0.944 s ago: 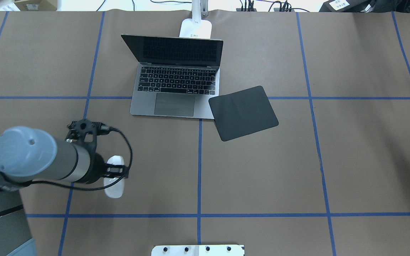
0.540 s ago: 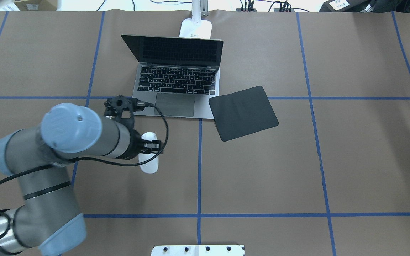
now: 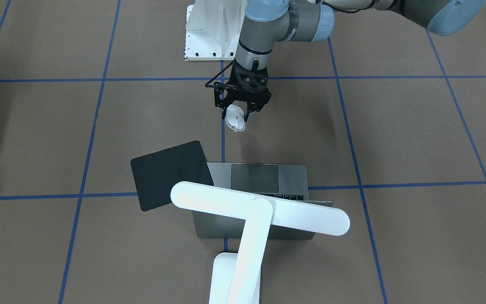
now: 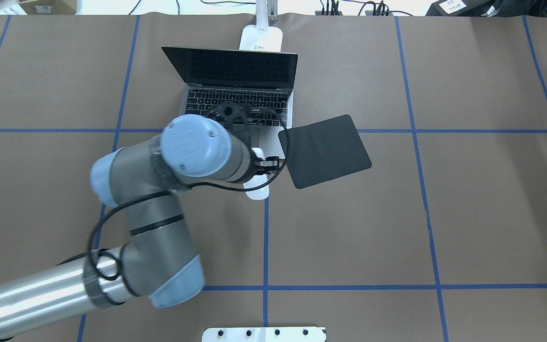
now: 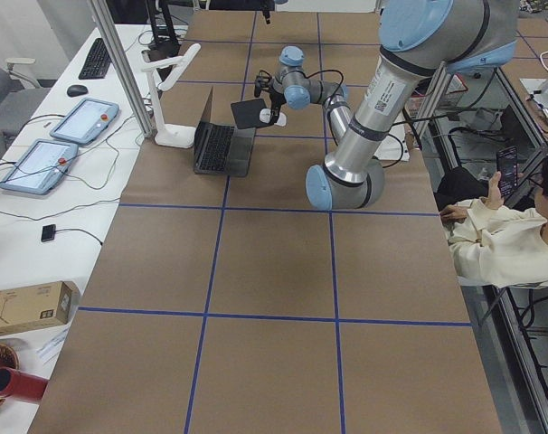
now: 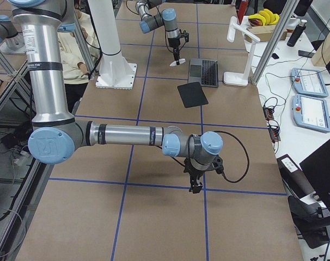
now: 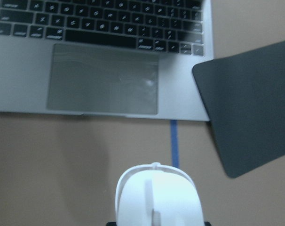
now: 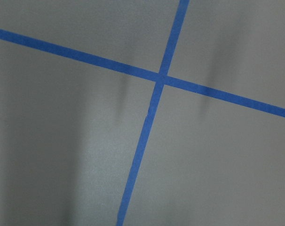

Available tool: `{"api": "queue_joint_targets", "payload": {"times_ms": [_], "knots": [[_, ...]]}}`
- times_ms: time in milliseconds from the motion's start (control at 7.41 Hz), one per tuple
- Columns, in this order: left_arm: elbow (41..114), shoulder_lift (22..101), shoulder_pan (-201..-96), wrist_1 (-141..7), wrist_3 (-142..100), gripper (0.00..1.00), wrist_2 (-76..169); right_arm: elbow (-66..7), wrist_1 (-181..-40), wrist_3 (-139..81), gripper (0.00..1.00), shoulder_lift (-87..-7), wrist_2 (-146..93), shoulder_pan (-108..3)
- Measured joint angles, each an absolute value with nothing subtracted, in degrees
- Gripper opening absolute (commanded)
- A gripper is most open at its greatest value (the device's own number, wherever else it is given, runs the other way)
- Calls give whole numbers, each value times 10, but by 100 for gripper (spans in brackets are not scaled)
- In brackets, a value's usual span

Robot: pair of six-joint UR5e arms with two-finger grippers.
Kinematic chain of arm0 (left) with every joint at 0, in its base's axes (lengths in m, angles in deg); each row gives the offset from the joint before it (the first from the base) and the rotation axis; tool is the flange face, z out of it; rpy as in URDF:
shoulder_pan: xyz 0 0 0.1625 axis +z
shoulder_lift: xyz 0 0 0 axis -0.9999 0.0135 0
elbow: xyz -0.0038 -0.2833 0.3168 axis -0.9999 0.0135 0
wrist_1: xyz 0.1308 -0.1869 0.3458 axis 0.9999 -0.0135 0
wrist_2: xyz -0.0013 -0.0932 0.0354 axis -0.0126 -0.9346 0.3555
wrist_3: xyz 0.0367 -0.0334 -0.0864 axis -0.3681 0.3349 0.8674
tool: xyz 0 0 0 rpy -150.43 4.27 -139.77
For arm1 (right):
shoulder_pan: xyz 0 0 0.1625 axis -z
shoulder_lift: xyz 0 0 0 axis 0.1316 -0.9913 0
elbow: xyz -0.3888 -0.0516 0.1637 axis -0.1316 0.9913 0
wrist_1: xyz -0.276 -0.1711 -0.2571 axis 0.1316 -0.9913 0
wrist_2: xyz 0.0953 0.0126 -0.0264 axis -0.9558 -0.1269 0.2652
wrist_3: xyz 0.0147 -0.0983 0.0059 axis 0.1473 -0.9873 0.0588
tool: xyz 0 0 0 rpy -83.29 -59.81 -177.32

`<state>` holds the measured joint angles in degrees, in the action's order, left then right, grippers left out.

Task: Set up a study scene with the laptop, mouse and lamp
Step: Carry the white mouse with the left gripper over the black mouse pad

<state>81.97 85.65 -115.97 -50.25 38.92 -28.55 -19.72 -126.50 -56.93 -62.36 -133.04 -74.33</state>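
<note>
My left gripper (image 3: 238, 113) is shut on the white mouse (image 3: 235, 119) and holds it above the table, just in front of the open grey laptop (image 4: 235, 95). The mouse shows below the wrist in the overhead view (image 4: 258, 192) and fills the bottom of the left wrist view (image 7: 157, 197), with the laptop's trackpad (image 7: 105, 80) ahead of it. The white lamp (image 3: 260, 211) stands behind the laptop, its bar head over the screen. My right gripper (image 6: 196, 188) hangs low over bare table far from these; I cannot tell if it is open or shut.
A thin black mat (image 4: 325, 151) lies askew at the laptop's front right corner, partly on top of it. A white bolted pedestal (image 3: 209, 29) stands at the robot's side of the table. Blue tape lines cross the brown table (image 4: 444, 213).
My left arm has carried the mouse from the near left of the table forward and to the right, up to the laptop's front edge beside the black mat.
</note>
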Motion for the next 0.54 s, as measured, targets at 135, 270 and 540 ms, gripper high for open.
{"api": "queue_joint_targets", "payload": {"times_ms": [135,270,540], "knots": [[767,903,-1158,-505,403,28,-266,-198,-1264,-564,100,-622,-1331,-746],[715,948,-1155,-507,416,28,-245,-199,-1263,-556,100,-620,-1331,-749],[623,1017,-1142,-520,436,28,-198,-200,-1261,-549,100,-616,-1330,-754]]}}
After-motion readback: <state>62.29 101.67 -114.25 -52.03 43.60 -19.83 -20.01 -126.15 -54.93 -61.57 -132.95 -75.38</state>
